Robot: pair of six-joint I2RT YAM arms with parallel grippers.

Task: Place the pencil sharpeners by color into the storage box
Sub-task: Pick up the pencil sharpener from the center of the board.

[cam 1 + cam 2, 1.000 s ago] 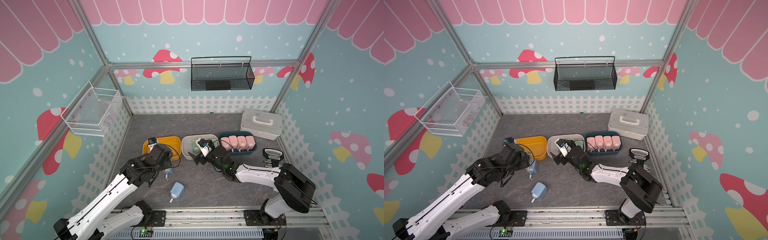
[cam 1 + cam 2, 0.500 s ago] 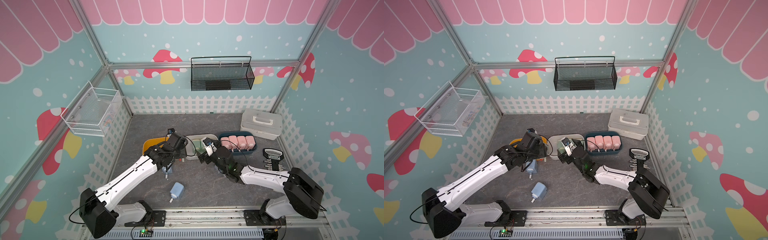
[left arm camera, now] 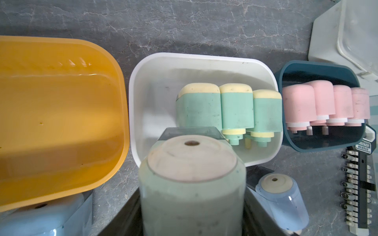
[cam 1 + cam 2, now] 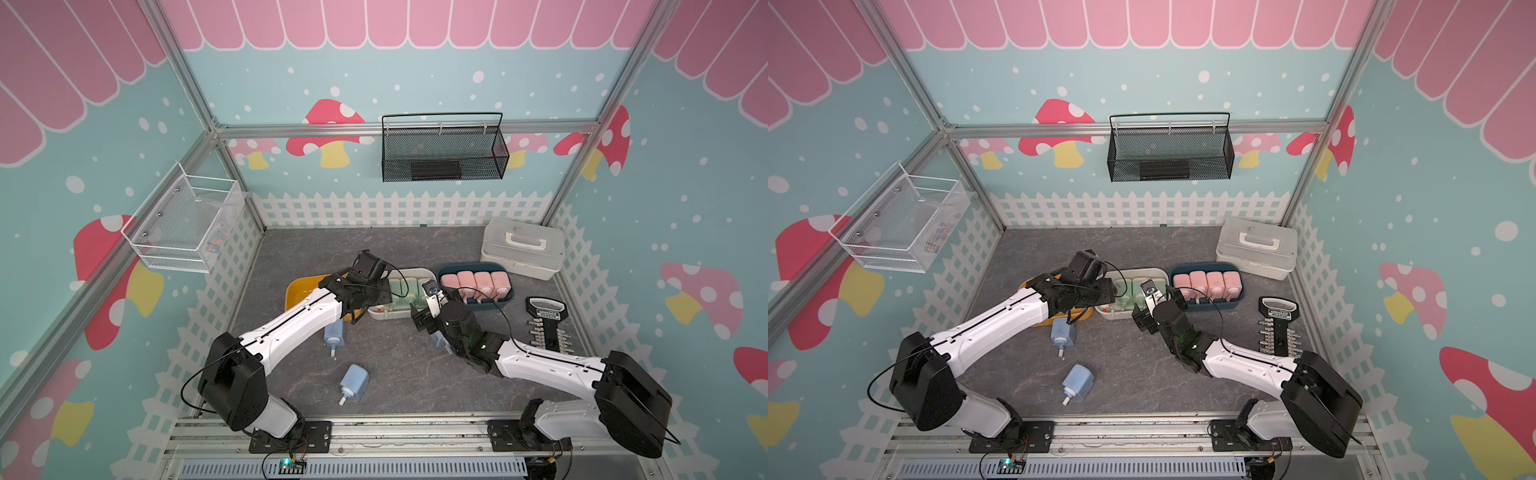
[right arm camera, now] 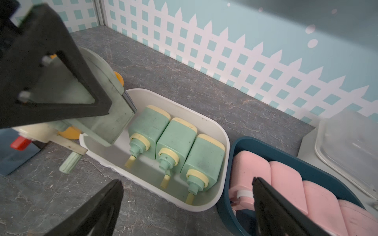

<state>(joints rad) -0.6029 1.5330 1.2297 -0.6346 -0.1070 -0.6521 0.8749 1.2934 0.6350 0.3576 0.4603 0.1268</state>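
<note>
The left claw (image 4: pixel 376 297) has swung from the yellow bin (image 3: pixel 61 51) to the white bin (image 3: pixel 204 57), clenched on a green sharpener (image 3: pixel 192 183) above three green sharpeners (image 3: pixel 235 108). Pink sharpeners (image 3: pixel 327 102) fill the blue bin (image 3: pixel 319 67). The right claw (image 5: pixel 186 181) is released.

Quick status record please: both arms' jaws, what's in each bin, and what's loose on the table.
left gripper: shut on green sharpener, held over the free end of the white bin
right gripper: jaws open, empty
white bin: three green sharpeners side by side
dark blue bin: four pink sharpeners
yellow bin: empty
table: three blue sharpeners loose, one near the white bin
</note>
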